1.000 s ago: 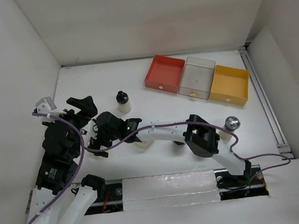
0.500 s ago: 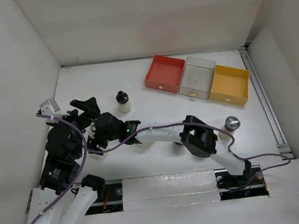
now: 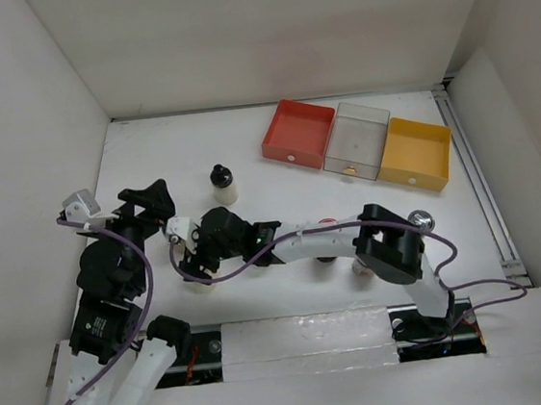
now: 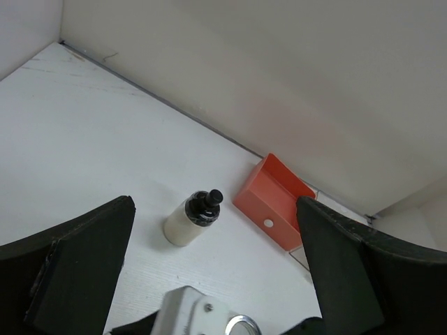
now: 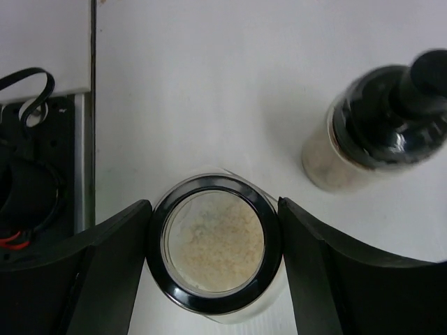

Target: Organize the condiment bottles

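progress: judged early; no bottle was seen in the red tray point(image 3: 296, 127), the clear tray point(image 3: 360, 130) or the yellow tray point(image 3: 418, 146) at the upper right of the top view.
left to do: every visible bottle was yet to be placed; whether more were hidden under the right arm point(image 3: 323, 240) could not be told.
jar point(image 5: 215, 244): round, with a black rim and pale, grainy contents; it was seen upright on the tabletop point(image 3: 279, 187), lower left of centre in the top view.
right claw point(image 5: 213, 209): partly closed, fingers laid against both sides of the jar's rim; a grip was judged made.
left claw point(image 3: 146, 198): held wide open, nothing in it, at the left.
other bottles: a black-capped bottle point(image 3: 222, 183) was seen near, above the claws; a silver-capped jar point(image 3: 420, 221) was seen well apart at the right.
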